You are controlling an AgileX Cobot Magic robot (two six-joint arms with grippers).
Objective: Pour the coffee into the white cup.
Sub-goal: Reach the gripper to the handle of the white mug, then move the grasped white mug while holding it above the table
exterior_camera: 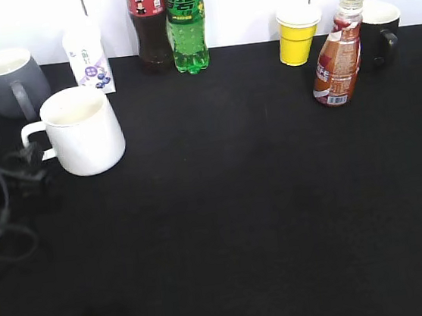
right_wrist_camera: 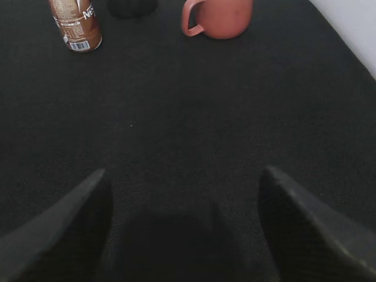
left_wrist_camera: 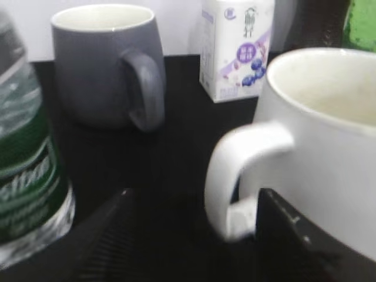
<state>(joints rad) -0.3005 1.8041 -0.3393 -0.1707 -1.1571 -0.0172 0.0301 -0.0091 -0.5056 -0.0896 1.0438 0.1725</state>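
Observation:
The white cup [exterior_camera: 82, 131] stands upright at the left of the black table, with its handle pointing left. In the left wrist view the cup [left_wrist_camera: 329, 147] fills the right side. My left gripper [left_wrist_camera: 194, 223] is open, and the cup's handle sits between its fingers, close to the right one. In the exterior view the left gripper [exterior_camera: 32, 164] sits low at the handle. The coffee bottle [exterior_camera: 337, 56] stands upright at the back right and shows far off in the right wrist view [right_wrist_camera: 75, 23]. My right gripper [right_wrist_camera: 185, 200] is open and empty over bare table.
A grey mug [exterior_camera: 8, 82], a milk carton [exterior_camera: 89, 57], a cola bottle [exterior_camera: 148, 20] and a green soda bottle [exterior_camera: 186, 23] line the back. A yellow cup [exterior_camera: 298, 35] and a black mug [exterior_camera: 378, 32] flank the coffee. A green-labelled clear bottle [left_wrist_camera: 29, 170] stands left of my left gripper. A reddish mug [right_wrist_camera: 220, 14] is at the right.

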